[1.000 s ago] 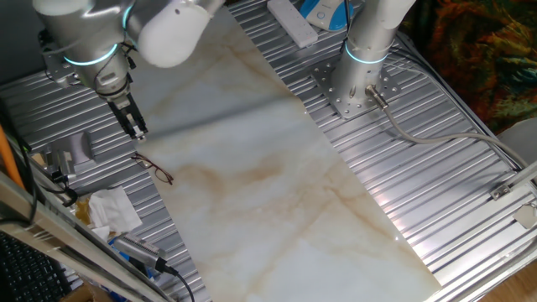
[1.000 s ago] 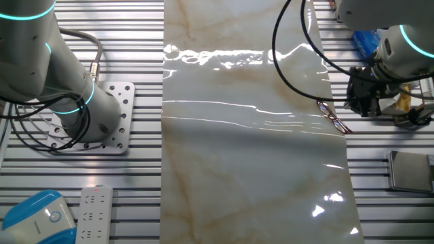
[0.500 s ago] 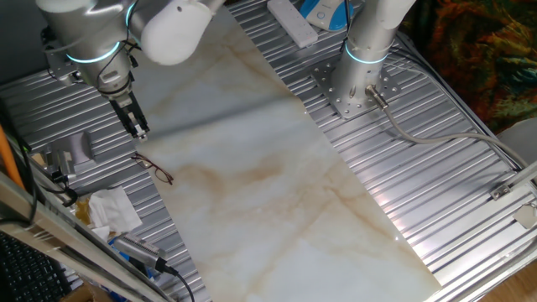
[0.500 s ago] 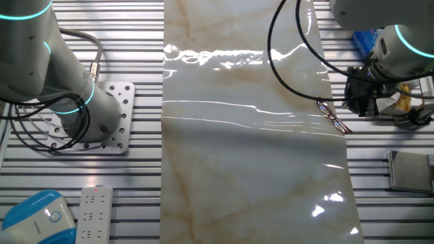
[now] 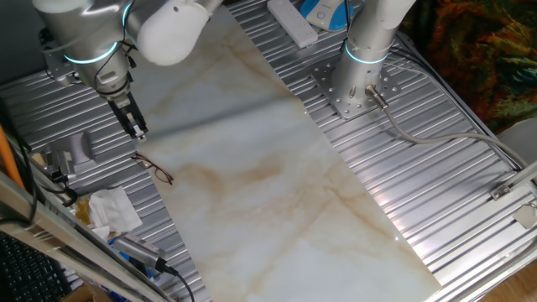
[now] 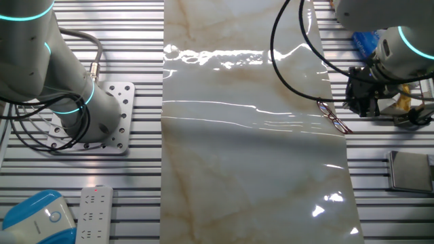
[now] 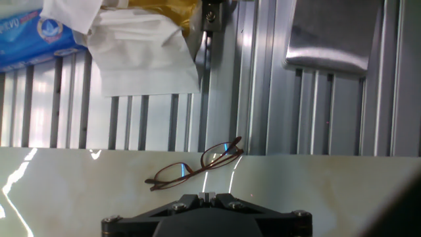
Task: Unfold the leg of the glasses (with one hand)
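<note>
The glasses [image 5: 155,169] are thin reddish-brown wire glasses lying at the marble sheet's edge, next to the ribbed metal table. They also show in the other fixed view as the glasses [image 6: 333,116]. In the hand view the glasses [image 7: 194,166] lie flat, their arms seemingly folded along the frame. My gripper [image 5: 137,130] hangs just beyond them, above the sheet's edge and apart from them. The gripper [image 6: 357,106] sits to their right in the other fixed view. In the hand view the gripper [image 7: 206,195] is shut, its fingers meeting with nothing between them.
A crumpled white tissue [image 5: 109,210] and a grey metal block [image 5: 80,147] lie on the ribbed table near the glasses. A second arm's base [image 6: 95,118] is bolted across the sheet. A white power strip [image 6: 91,213] lies near it.
</note>
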